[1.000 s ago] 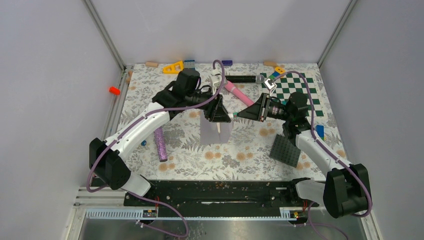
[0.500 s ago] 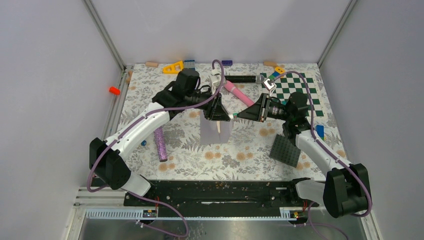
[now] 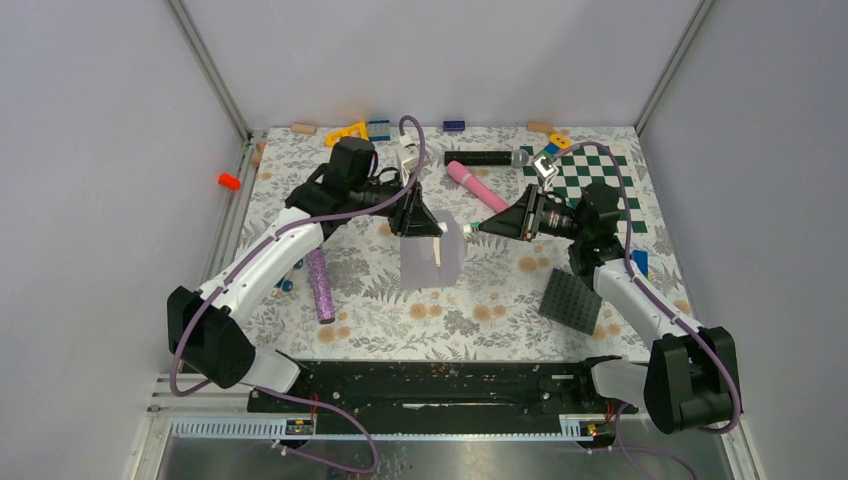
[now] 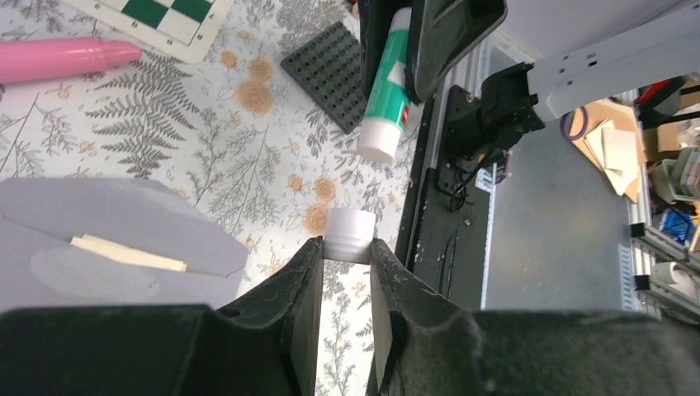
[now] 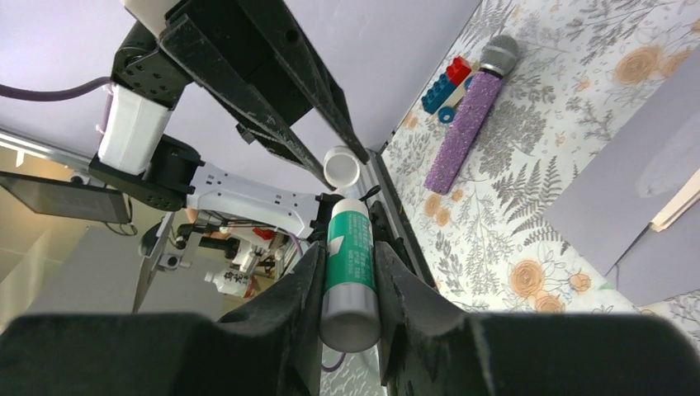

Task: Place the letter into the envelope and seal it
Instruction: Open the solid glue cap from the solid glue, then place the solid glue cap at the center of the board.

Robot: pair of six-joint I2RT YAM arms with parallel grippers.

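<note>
The light grey envelope [image 3: 430,264] lies flat mid-table with its flap open. A tan strip of the letter [image 3: 437,254] shows inside it. In the left wrist view the envelope [image 4: 107,219] fills the left side, with the letter [image 4: 125,253] peeking from its mouth. My left gripper [image 3: 438,229] hovers over the envelope's top edge, shut on a small white cap [image 4: 350,234]. My right gripper [image 3: 480,227] faces it from the right, shut on a green-and-white glue stick [image 5: 350,272]. The stick's bare tip [image 4: 378,146] points at the cap, a short gap apart.
A pink cylinder [image 3: 476,187] and a black microphone [image 3: 486,158] lie behind the envelope. A purple glitter microphone [image 3: 320,285] lies to its left, and a dark studded plate [image 3: 572,300] to its right. The green checkerboard [image 3: 592,180] is at the back right. Small blocks line the back edge.
My left gripper closed on the white cap and drew back leftward, so the cap now stands apart from the glue stick. The right gripper has held still with the stick.
</note>
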